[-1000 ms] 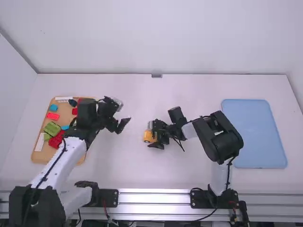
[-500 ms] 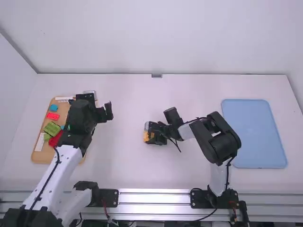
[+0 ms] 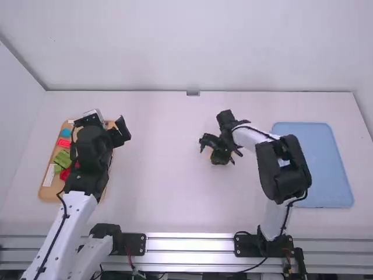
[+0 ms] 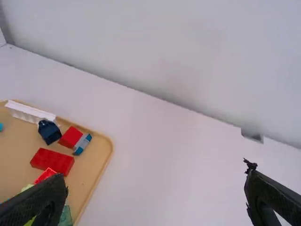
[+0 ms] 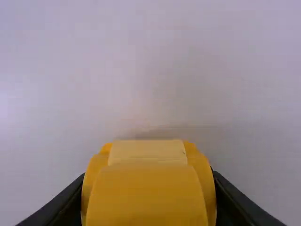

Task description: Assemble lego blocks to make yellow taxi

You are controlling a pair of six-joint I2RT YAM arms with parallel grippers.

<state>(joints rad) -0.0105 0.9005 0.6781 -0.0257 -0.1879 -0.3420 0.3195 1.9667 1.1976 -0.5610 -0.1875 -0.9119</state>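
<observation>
Over the middle of the table, right of centre, my right gripper holds the yellow taxi, which it mostly hides there. In the right wrist view the yellow taxi sits between the two fingers of my right gripper, which is shut on it. My left gripper stands over the brick tray's far right part. The left wrist view shows my left gripper wide open with nothing between its fingers.
The wooden tray at the left holds red bricks, a dark blue piece, a white strip and green bricks. A blue tray lies at the right.
My right gripper has moved right and away from the camera, carrying the taxi. My left gripper has gone left to the wooden tray, its fingers still apart.
</observation>
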